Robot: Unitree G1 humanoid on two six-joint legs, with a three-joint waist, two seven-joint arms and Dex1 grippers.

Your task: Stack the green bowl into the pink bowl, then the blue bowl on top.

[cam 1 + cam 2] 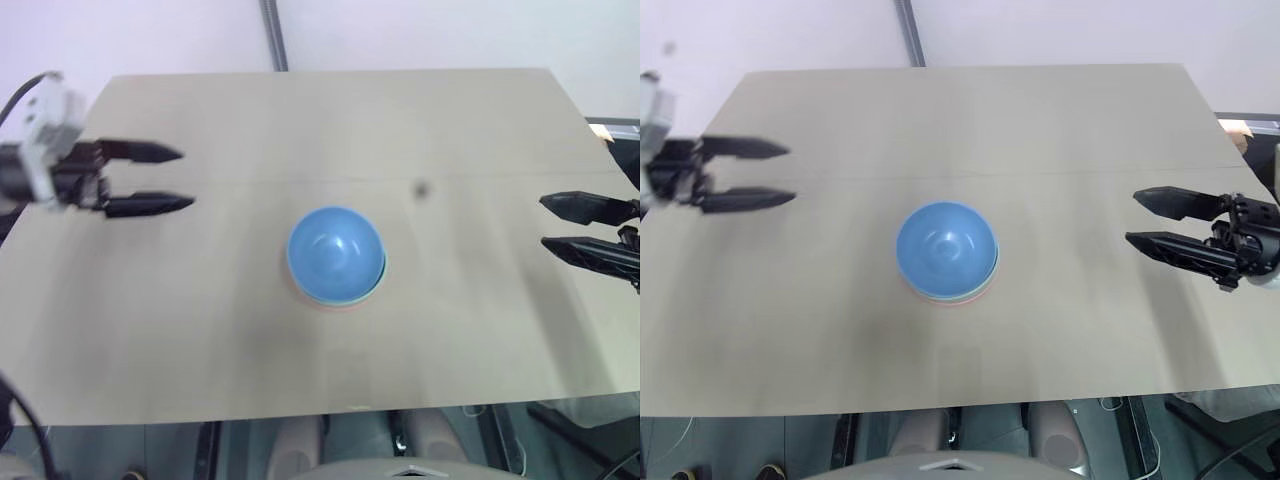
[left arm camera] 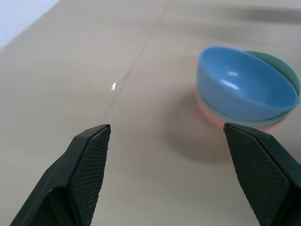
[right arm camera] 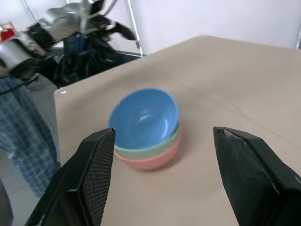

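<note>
— On the desk (image 1: 200, 330), near its middle: how many bowls?
— Three, one of each colour, nested in a single stack. Pink bowl (image 3: 155, 159) at the bottom, resting on the desk; green bowl (image 3: 149, 147) inside it, showing as a thin band; blue bowl (image 1: 335, 253) on top, seated in the green one and tilted a little, mouth open upward.
— Anything in the blue bowl?
— Nothing inside, just a glossy highlight on its inner wall.
— And the grippers, how many?
— Two. Left gripper (image 1: 162, 178) over the desk's left edge, toward the far left corner; right gripper (image 1: 1155, 219) over the right edge, about level with the stack.
— State of the fingers?
— Both pairs spread apart, clamped on nothing. Left fingers (image 2: 89, 165) wide, with bare desk between them; right fingers (image 3: 96, 169) just as wide, framing the stack from the right wrist view.
— Where is the stack relative to them?
— Between the two grippers, well apart from each. Touched by neither. Tips of both grippers pointing inward toward the middle of the desk, stack lying slightly nearer the front edge than the left tips.
— Anything else around?
— Small dark spot (image 1: 421, 188) on the left eye's lens. Metal pole (image 1: 273, 35) rising behind the far edge
</note>
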